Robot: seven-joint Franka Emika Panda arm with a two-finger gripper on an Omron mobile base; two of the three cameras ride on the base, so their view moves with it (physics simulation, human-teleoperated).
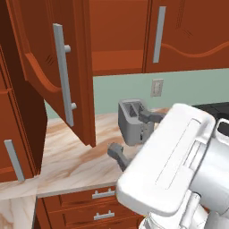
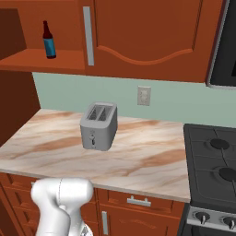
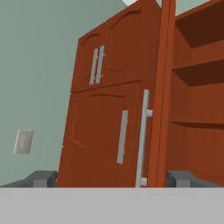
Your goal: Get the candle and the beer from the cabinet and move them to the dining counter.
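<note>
Cabinet (image 2: 41, 60) door swung open, exposing beer (image 2: 48, 40) at upper left; gripper (image 1: 134, 138) jaws spread wide, holding nothing.

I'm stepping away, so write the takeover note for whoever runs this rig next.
Claw: open, holding nothing, facing the edge of the opened cabinet door.
Beer: upright on the cabinet shelf, not yet picked.
Candle: can't spot it from here.
Toaster sits on the counter below.
Done: door opened.
Left: grab beer and candle, carry both to the dining counter.
</note>
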